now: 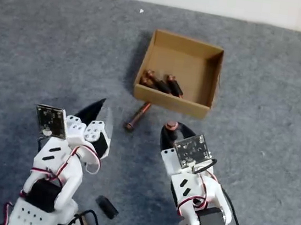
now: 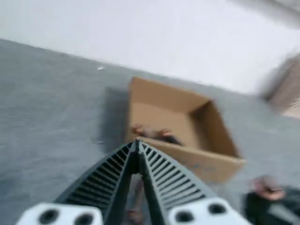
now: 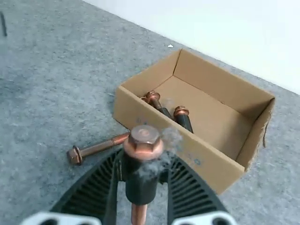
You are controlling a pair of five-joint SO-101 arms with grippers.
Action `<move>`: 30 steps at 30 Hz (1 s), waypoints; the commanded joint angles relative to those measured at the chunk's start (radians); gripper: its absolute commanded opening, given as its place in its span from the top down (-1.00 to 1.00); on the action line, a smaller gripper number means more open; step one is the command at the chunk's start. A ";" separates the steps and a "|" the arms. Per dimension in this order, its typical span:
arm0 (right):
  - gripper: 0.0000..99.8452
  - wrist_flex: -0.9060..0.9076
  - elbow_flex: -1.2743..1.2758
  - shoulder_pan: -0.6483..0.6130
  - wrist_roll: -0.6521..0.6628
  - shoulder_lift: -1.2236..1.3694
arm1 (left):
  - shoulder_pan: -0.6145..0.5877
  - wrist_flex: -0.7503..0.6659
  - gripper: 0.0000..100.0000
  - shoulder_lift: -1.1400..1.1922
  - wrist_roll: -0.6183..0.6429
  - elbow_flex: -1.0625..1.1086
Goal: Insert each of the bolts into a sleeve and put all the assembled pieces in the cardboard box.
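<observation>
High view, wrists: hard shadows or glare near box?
High view: cardboard box throws a soft shadow on the carpet by its left wall, no glare. Left wrist view: dark patch beside it. Right wrist view: even light on the sleeved bolt.

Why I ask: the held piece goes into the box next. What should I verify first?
1. Grip: right hand holds the black sleeve with the copper bolt through it: ok.
2. Seating: bolt head sits on the sleeve top, shank pokes out below: ok.
3. Room: open brown cardboard box has assembled pieces by its near wall, bare floor beyond: ok.
4. Path: loose copper bolt lies on the grey carpet before the box, so lift over it: ok.
5. Left hand: shut, empty, short of the box: ok.
6. Parts left: loose bolt and spare black sleeve unassembled: not ok.
</observation>
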 commanded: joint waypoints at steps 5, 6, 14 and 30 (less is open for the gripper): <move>0.99 -0.038 -0.007 0.013 -0.009 -0.013 | -0.177 -0.018 0.99 0.001 -0.104 0.111; 0.99 -0.016 -0.010 0.013 -0.009 -0.013 | -0.193 0.005 0.99 -0.004 -0.107 0.111; 0.99 0.199 -0.266 0.013 -0.009 0.048 | -0.222 0.157 0.99 -0.004 -0.107 0.111; 0.99 -0.398 -0.909 0.119 -0.009 1.204 | -0.223 0.190 0.99 -0.002 -0.107 0.111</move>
